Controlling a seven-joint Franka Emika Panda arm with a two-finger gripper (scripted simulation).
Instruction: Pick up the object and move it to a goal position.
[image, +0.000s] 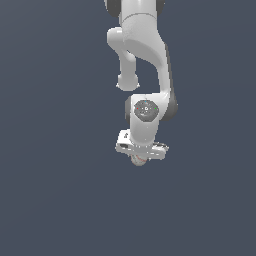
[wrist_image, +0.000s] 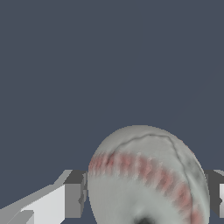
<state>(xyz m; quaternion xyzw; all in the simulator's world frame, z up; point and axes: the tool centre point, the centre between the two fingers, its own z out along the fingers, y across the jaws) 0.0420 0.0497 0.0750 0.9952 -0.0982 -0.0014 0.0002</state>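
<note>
Surface: a plain, even slate-blue ground fills both views — no edge, wall or other furnishing shows.

Arm: the white Panda arm comes down from the top of the exterior view, its wrist pointing at the ground.

Gripper: the gripper is closed around the baseball. In the wrist view a grey finger pad sits against one side of the ball and a second pad against the other, so the jaws are parted only as far as the ball is wide.

Baseball: white with blurred red stitching — it sits between the fingers, just under the hand, filling much of the wrist view.
</note>
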